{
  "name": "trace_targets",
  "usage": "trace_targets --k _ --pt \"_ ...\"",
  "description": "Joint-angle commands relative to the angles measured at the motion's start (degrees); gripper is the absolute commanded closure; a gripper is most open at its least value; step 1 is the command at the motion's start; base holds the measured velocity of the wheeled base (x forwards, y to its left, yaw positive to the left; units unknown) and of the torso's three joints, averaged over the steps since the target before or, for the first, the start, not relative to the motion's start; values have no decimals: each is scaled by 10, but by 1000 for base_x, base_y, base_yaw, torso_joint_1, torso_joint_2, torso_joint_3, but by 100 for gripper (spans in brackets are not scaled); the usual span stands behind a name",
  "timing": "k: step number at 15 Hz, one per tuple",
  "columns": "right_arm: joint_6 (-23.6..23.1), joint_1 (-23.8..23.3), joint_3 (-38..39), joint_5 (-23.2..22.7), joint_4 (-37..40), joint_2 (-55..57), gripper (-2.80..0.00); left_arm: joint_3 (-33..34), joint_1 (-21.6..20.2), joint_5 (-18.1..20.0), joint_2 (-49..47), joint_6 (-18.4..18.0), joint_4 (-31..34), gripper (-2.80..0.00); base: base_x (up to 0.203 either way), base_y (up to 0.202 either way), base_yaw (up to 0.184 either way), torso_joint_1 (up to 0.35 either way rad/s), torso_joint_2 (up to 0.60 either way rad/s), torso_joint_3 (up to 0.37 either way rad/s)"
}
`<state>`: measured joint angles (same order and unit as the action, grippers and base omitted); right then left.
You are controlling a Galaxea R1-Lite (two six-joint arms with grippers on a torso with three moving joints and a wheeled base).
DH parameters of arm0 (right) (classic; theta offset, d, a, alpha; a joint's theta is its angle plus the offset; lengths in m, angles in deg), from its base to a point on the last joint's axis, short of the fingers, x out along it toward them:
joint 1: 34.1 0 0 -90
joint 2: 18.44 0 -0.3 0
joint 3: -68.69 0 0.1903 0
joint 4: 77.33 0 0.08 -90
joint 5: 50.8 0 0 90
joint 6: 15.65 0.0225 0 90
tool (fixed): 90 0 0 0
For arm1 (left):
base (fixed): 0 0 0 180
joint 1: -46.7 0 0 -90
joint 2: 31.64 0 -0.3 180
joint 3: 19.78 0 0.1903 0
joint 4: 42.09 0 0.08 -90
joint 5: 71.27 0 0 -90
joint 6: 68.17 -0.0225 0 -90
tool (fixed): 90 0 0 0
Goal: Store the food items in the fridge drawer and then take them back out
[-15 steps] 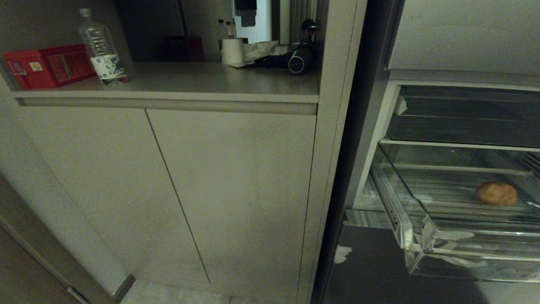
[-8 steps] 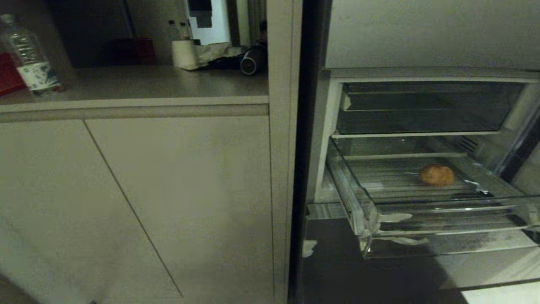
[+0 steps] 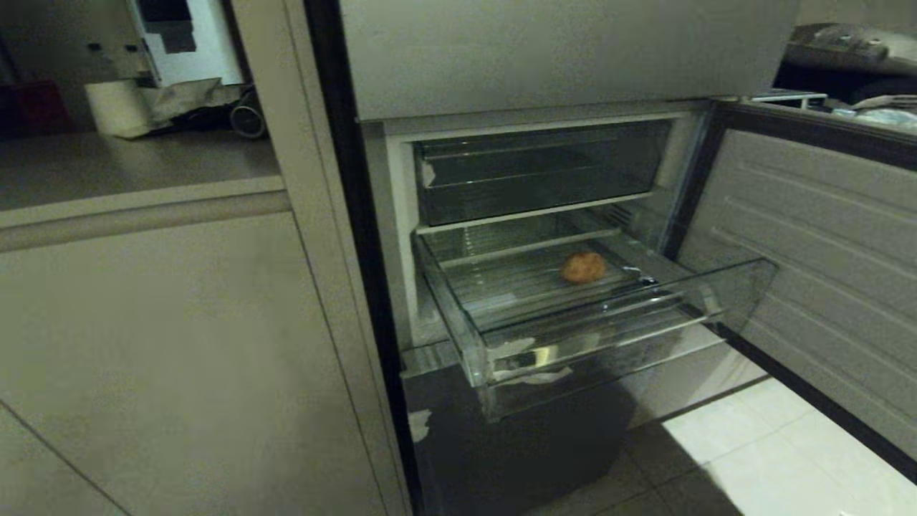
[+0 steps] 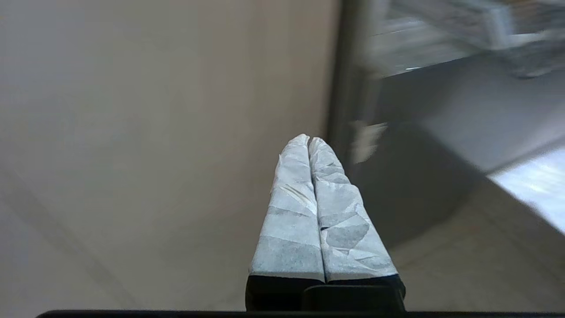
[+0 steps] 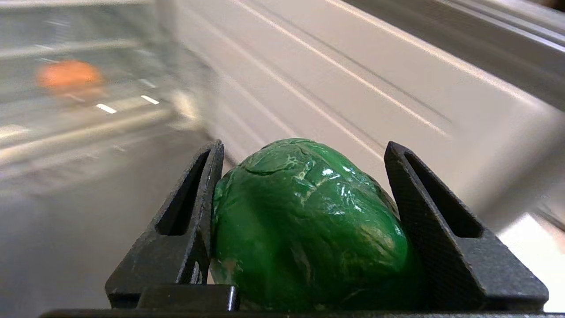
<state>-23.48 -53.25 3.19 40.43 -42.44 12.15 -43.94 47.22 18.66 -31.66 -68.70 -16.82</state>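
The fridge drawer (image 3: 609, 337), a clear plastic bin with whitish tape scraps on its front edge, stands pulled out of the open fridge. One tan-brown food item (image 3: 582, 266) lies on its ribbed floor toward the back right. It shows blurred in the right wrist view as an orange lump (image 5: 70, 77). My right gripper (image 5: 304, 148) is shut on a glossy green, pepper-like food item (image 5: 304, 221), short of the drawer and beside the door liner. My left gripper (image 4: 308, 140) is shut and empty, pointing at the cabinet front. Neither arm shows in the head view.
The open fridge door (image 3: 824, 287) stands to the right of the drawer. A closed upper drawer (image 3: 537, 172) sits just above it. A beige cabinet (image 3: 179, 358) with a counter (image 3: 129, 165) and a paper roll (image 3: 111, 107) fills the left. Light floor tiles (image 3: 752, 444) lie below.
The head view has swung right: bottle and red box slid out at the left, and the drawer and open door came toward the middle. The tan item stays in the drawer.
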Motion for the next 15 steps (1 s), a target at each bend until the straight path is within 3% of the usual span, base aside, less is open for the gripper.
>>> trace_targets --k 1,3,6,8,10,12,15 --pt "1 0 12 0 1 2 0 0 0 0 0 0 0 0 0 5 -177 -1 6 -1" --pt "4 -6 21 14 1 1 0 0 0 0 0 0 0 0 0 7 -175 5 -2 3" --pt "20 -49 26 71 0 3 0 0 0 0 0 0 0 0 -1 5 -130 2 3 1" --pt "49 -103 15 93 1 23 0 0 0 0 0 0 0 0 0 0 0 0 0 0" --pt "79 -189 8 91 0 65 0 0 0 0 0 0 0 0 0 0 0 0 0 0" --pt "105 -294 3 55 0 110 0 0 0 0 0 0 0 0 0 0 0 0 0 0" --pt "119 -458 1 -63 -3 187 0 0 0 0 0 0 0 0 0 0 0 0 0 0"
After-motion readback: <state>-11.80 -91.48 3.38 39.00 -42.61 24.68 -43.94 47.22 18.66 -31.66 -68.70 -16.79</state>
